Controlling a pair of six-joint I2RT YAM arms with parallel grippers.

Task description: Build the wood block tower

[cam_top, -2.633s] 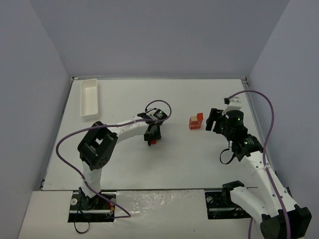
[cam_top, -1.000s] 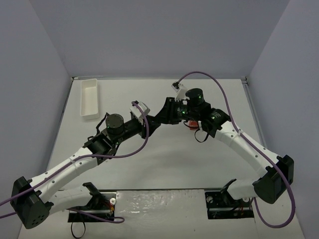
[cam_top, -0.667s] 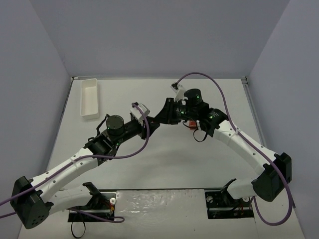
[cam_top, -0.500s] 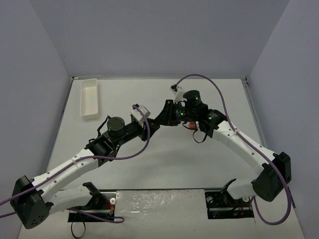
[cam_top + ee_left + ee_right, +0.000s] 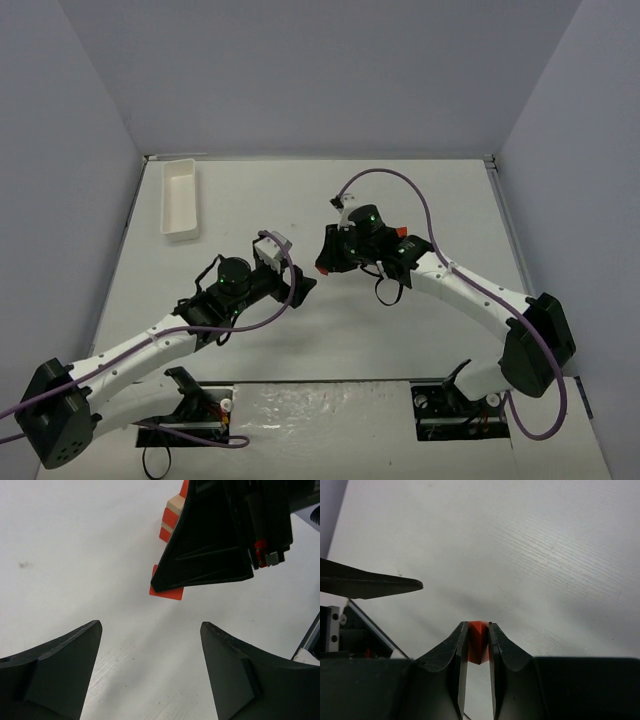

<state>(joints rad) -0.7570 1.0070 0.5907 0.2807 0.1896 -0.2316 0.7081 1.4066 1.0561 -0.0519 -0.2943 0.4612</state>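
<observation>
right jaws clamped on a single red block (image 5: pixel 478 642) near the middle of the desk (image 5: pixel 400 330) | left jaws apart, facing it, close by | wood block tower (image 5: pixel 171 515) stands just behind the right jaws

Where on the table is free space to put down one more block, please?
Free: far strip between white tray and right arm; right side beyond the wood block tower. Crowded: centre, where left gripper and right gripper are close.

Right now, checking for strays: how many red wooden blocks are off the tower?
1: the red block, pinched in the right gripper, near the wood block tower; arms may hide others.
</observation>
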